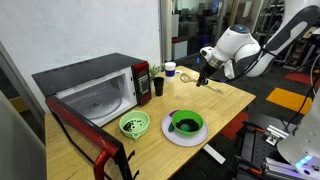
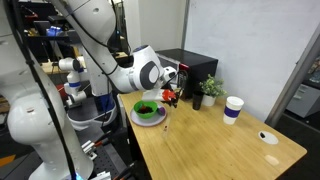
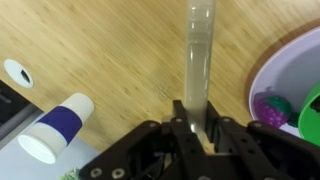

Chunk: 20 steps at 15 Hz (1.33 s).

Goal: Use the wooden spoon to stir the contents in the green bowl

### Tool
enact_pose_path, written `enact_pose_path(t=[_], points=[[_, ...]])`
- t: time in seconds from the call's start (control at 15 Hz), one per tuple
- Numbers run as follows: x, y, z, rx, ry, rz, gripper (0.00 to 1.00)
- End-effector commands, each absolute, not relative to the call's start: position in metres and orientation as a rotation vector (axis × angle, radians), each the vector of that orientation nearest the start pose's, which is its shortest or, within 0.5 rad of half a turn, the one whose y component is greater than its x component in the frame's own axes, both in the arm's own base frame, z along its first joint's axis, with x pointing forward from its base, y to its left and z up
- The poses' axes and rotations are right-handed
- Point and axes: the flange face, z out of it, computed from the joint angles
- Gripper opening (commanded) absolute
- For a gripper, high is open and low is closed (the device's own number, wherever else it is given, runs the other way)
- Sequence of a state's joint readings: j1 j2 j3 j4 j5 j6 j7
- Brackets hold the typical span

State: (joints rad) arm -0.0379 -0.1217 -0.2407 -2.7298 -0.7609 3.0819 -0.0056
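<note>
The gripper [image 3: 198, 128] is closed on the wooden spoon [image 3: 199, 55], which is blurred, with its tip cut off ahead. The green bowl [image 3: 314, 110] sits to the gripper's right, cropped by the frame. Open worktop [image 3: 110, 50] stretches ahead.

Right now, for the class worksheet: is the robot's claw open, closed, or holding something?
Claw: closed, holding the wooden spoon near its middle, with the rest sticking out over the table.
</note>
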Motion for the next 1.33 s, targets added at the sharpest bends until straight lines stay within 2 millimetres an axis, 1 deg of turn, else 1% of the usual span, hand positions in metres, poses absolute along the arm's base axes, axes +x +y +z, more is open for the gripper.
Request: enact_pose_path(t=[0.0,0.07,0.13,0.27,0.4,0.47,0.6,0.73,0.93,1.13,1.27], points=[[0.397,-0.061,0.287,-3.148,-0.513,-0.762,0.06],[0.417,-0.055,0.285,-3.142,-0.449,-0.765,0.06],[0.414,-0.048,0.293,-3.120,-0.381,-0.753,0.06],[0.413,-0.046,0.322,-3.052,-0.286,-0.726,0.06],[0.409,-0.064,0.337,-3.015,-0.228,-0.718,0.06],[0.411,-0.076,0.346,-3.004,-0.200,-0.714,0.06],[0.410,-0.104,0.362,-2.989,-0.130,-0.709,0.06],[0.408,-0.127,0.374,-2.971,-0.067,-0.706,0.06],[0.411,-0.150,0.375,-2.947,-0.005,-0.647,0.06],[0.420,-0.158,0.366,-2.938,0.018,-0.593,0.06],[0.429,-0.159,0.356,-2.932,0.019,-0.557,0.06]])
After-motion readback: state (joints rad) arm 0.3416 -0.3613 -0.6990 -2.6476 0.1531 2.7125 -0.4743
